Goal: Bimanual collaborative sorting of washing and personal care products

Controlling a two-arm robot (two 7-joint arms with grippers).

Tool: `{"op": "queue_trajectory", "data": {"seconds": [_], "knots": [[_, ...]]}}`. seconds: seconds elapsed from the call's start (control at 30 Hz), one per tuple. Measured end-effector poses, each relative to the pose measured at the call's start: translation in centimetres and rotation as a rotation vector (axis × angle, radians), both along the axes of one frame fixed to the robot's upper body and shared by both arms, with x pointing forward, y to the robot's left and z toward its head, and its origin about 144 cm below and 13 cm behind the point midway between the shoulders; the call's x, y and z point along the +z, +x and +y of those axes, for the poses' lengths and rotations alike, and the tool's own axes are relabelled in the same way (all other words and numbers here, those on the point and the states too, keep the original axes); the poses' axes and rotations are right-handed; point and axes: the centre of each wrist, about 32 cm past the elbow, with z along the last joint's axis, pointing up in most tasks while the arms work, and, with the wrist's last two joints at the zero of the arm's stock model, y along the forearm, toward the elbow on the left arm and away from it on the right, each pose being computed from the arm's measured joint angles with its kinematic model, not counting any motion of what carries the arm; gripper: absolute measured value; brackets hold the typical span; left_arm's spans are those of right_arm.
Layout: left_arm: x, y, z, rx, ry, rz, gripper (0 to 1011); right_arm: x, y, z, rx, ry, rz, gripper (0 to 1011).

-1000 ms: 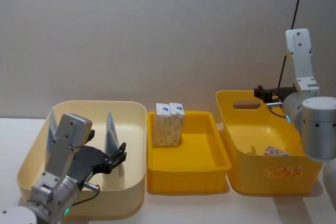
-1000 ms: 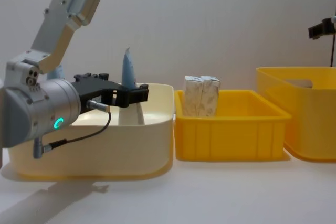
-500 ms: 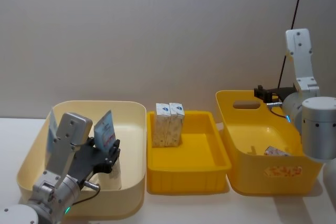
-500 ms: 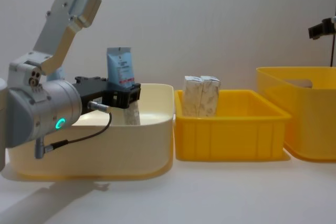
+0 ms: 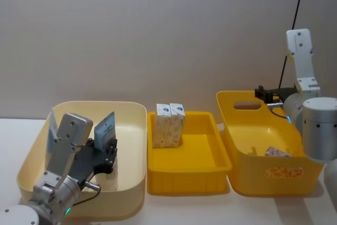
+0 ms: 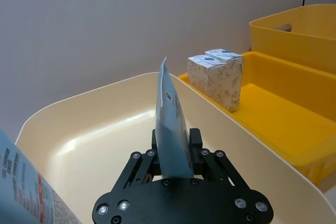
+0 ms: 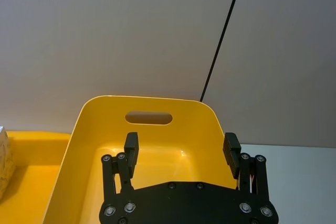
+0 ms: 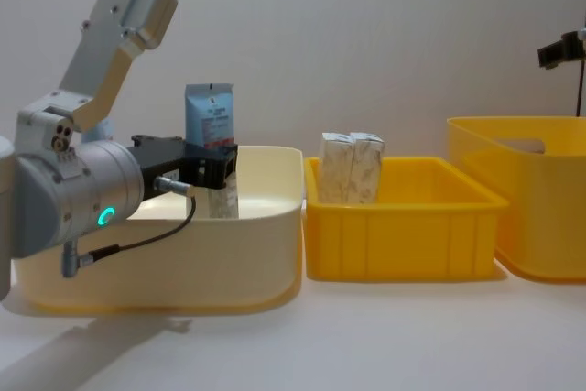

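My left gripper (image 5: 108, 152) is inside the cream tub (image 5: 134, 108), shut on a pale blue-and-white squeeze tube (image 5: 105, 129) held upright with its crimped end up. The same tube (image 8: 210, 114) rises above the gripper (image 8: 216, 164) in the chest view, and in the left wrist view the tube (image 6: 170, 124) is pinched edge-on in the gripper (image 6: 173, 142). A second tube (image 5: 51, 130) leans at the tub's left side. Two white cartons (image 5: 169, 125) stand in the middle yellow tray (image 5: 189, 175). My right gripper (image 7: 181, 148) hangs open over the right yellow tub (image 5: 231, 101).
A small white carton printed orange (image 5: 277, 152) lies on the floor of the right yellow tub. The three containers stand side by side on a white table (image 8: 366, 336), with a plain wall behind. A black cable (image 5: 295, 14) runs up at the right.
My left gripper closed on the tube, which turned from edge-on to face-on in the chest view and shifted slightly left. The right arm has not moved.
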Motion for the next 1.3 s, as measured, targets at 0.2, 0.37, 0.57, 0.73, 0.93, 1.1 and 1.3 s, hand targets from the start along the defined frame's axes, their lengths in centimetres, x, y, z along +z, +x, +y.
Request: {"op": "queue_trajectory", "data": {"seconds": [0.2, 0.37, 0.57, 0.73, 0.93, 1.1, 1.3], "knots": [[0.0, 0.02, -0.03, 0.0, -0.001, 0.0, 266, 0.0, 0.0, 0.0, 0.0, 0.0, 0.0, 1001], [0.0, 0.03, -0.02, 0.0, -0.001, 0.0, 264, 0.0, 0.0, 0.0, 0.0, 0.0, 0.0, 1001], [0.0, 0.04, -0.02, 0.0, 0.0, 0.001, 266, 0.0, 0.0, 0.0, 0.0, 0.0, 0.0, 1001], [-0.01, 0.05, -0.01, 0.001, 0.0, 0.001, 264, 0.0, 0.0, 0.0, 0.0, 0.0, 0.0, 1001], [-0.01, 0.05, -0.01, 0.001, 0.0, 0.001, 264, 0.0, 0.0, 0.0, 0.0, 0.0, 0.0, 1001], [0.02, 0.07, 0.01, 0.001, -0.001, -0.001, 264, 0.0, 0.0, 0.0, 0.0, 0.0, 0.0, 1001], [0.38, 0.23, 0.19, -0.003, -0.01, -0.018, 264, 0.0, 0.0, 0.0, 0.0, 0.0, 0.0, 1001]]}}
